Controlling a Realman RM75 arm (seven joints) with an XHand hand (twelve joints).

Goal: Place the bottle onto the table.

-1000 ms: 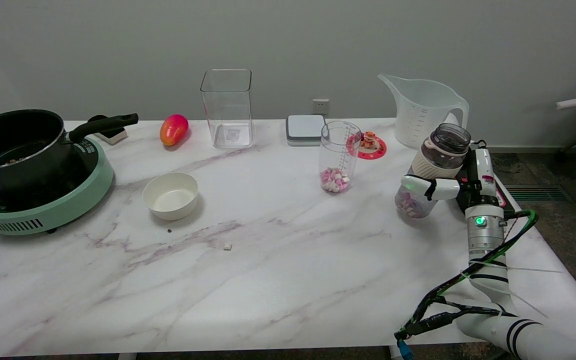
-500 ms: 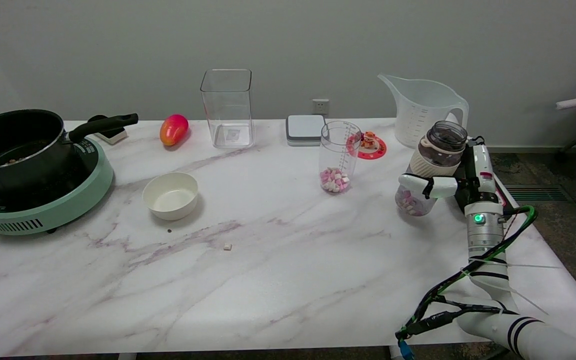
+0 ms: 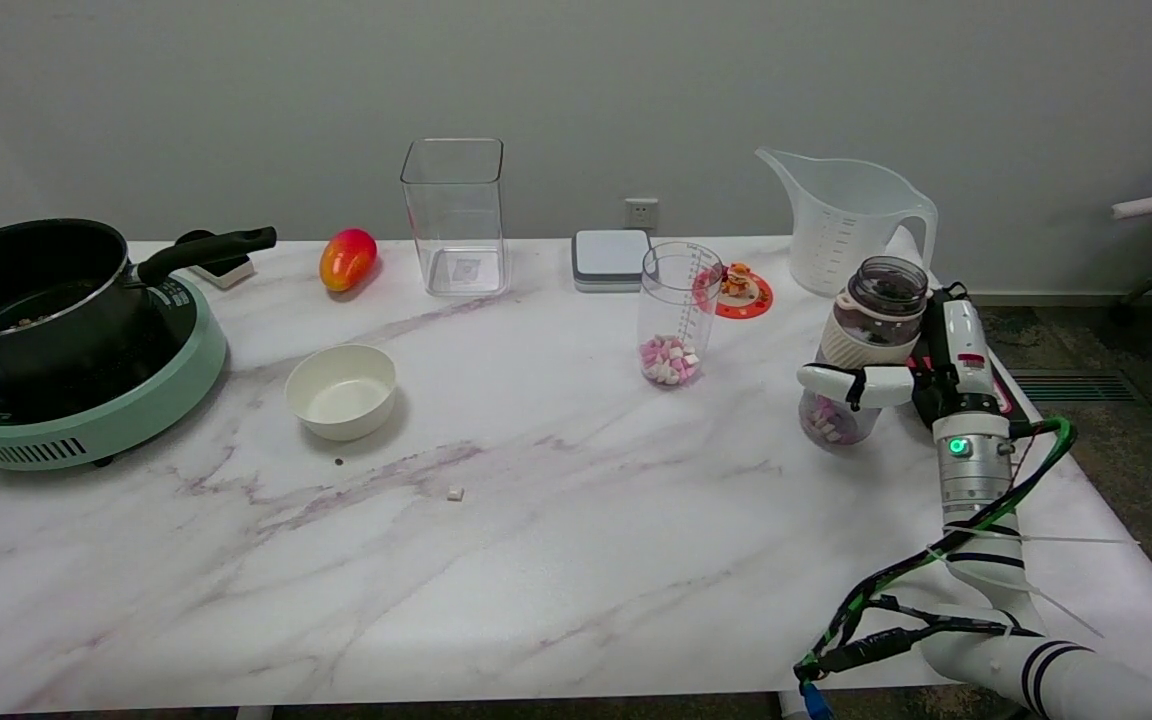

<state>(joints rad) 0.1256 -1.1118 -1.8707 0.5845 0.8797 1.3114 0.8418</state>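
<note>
The bottle (image 3: 861, 345) is clear, with a cream band, a dark open mouth and pink and white pieces in its bottom. It stands nearly upright at the right side of the marble table (image 3: 536, 540), its base at or just above the tabletop; contact cannot be told. My right hand (image 3: 911, 372) grips it from the right, a white finger wrapped across its front. The arm reaches in from the lower right.
A measuring cup (image 3: 676, 315) with similar pieces stands left of the bottle. Behind are a large clear jug (image 3: 851, 220), a red coaster with a figurine (image 3: 741, 290), a white scale (image 3: 611, 258), a tall clear container (image 3: 456, 215) and a mango (image 3: 347, 258). A white bowl (image 3: 341, 390) and a pot on a green cooker (image 3: 56, 340) sit left.
The bottle, held in my right hand, has come from a rightward tilt to nearly upright and dropped slightly toward the tabletop. Nothing else has moved.
</note>
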